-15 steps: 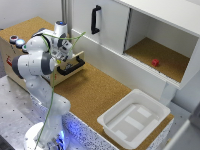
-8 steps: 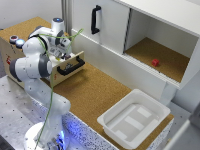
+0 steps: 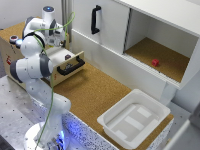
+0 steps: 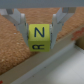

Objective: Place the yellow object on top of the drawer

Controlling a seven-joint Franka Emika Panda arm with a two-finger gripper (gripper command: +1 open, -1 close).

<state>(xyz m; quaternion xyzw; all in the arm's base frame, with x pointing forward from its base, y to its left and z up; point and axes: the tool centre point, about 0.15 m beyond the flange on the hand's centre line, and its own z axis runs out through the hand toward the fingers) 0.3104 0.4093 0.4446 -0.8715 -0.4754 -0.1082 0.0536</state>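
My gripper (image 4: 40, 32) is shut on the small yellow block (image 4: 40, 38), which has dark letters on its faces; a finger (image 4: 21, 27) presses on each side. The block hangs above a cork-brown surface and a pale beige edge. In the exterior view the gripper (image 3: 59, 40) is at the upper left, just above the pale beige drawer (image 3: 75, 59) with its wide black bar handle (image 3: 70, 67), which stands pulled out. The block itself is mostly hidden by the hand in that view.
A white plastic tub (image 3: 134, 119) sits on the cork table (image 3: 95, 92) at the exterior view's lower right. A white door with a black handle (image 3: 95, 20) stands behind. A small red block (image 3: 155, 63) lies in the open cabinet.
The gripper has moved slightly up and toward the exterior view's left, above the drawer, still holding the block.
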